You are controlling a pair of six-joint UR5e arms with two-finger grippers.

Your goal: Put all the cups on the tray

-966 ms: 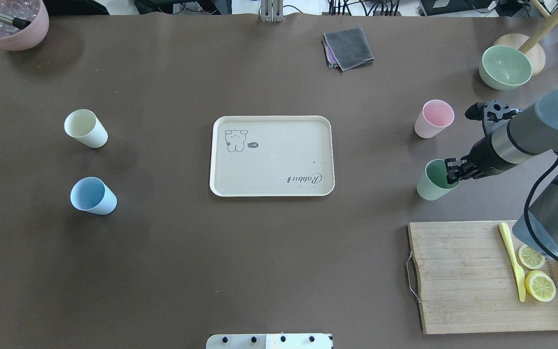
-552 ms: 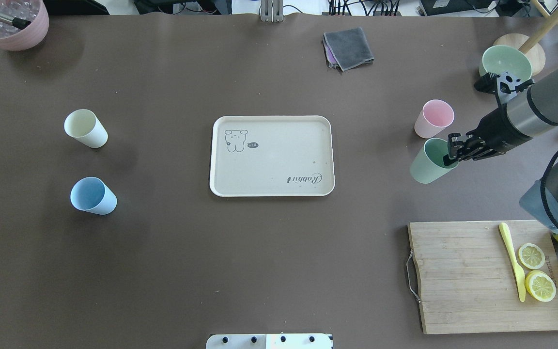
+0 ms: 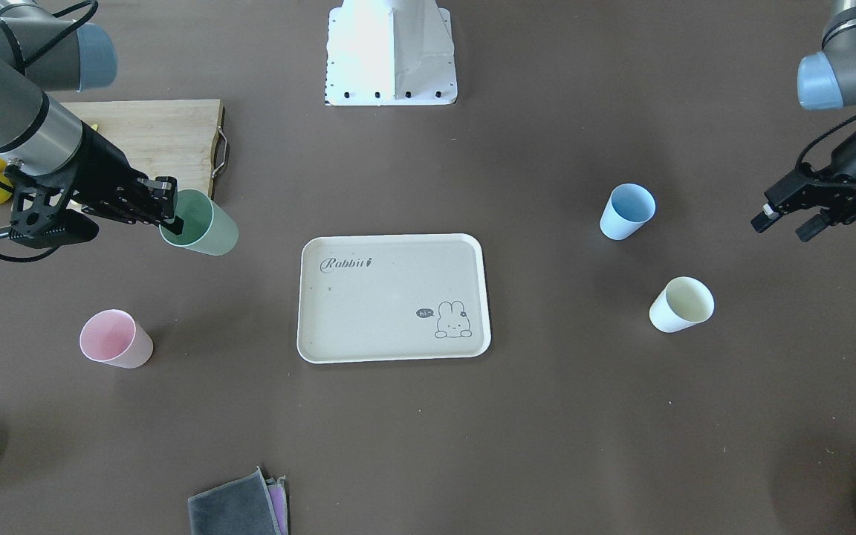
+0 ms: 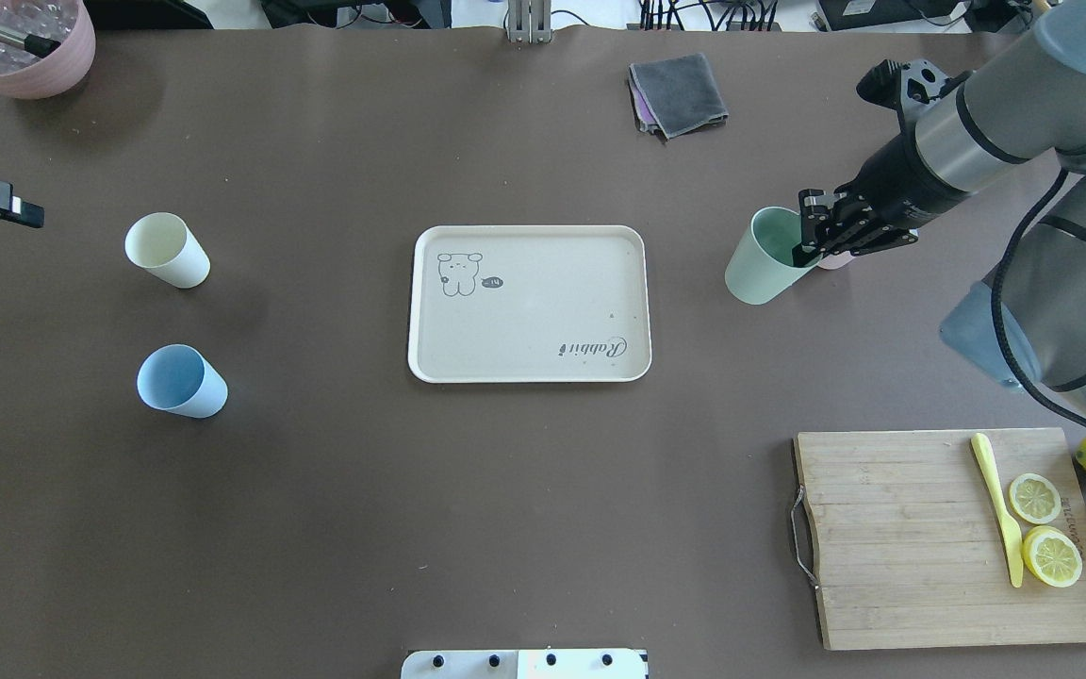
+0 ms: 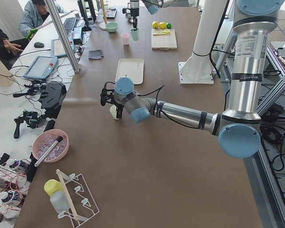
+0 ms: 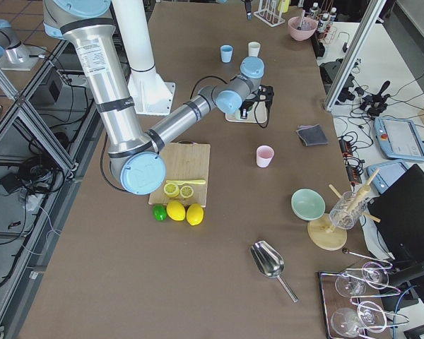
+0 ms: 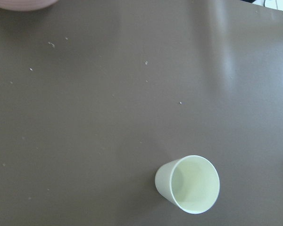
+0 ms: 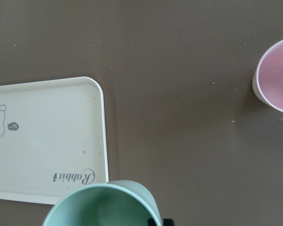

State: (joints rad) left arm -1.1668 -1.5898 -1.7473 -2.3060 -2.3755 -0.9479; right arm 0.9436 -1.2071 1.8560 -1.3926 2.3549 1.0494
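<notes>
Nothing stands yet on the tray [image 4: 543, 311], which lies well beyond the fingertips of the right gripper [image 4: 807, 247]. Those fingers pinch the green cup [image 4: 755, 269] by its rim, one inside and one outside, and the cup hangs tilted just past them. So thin a hold could let it swing or slip in travel, or catch the tray's raised rim and topple if lowered early. The pink cup [image 3: 114, 340] stands near the fingers' far side, where a backswing might knock it. The left gripper [image 3: 785, 227] hovers spread and empty, with the cream cup [image 3: 681, 305] near its fingers.
</notes>
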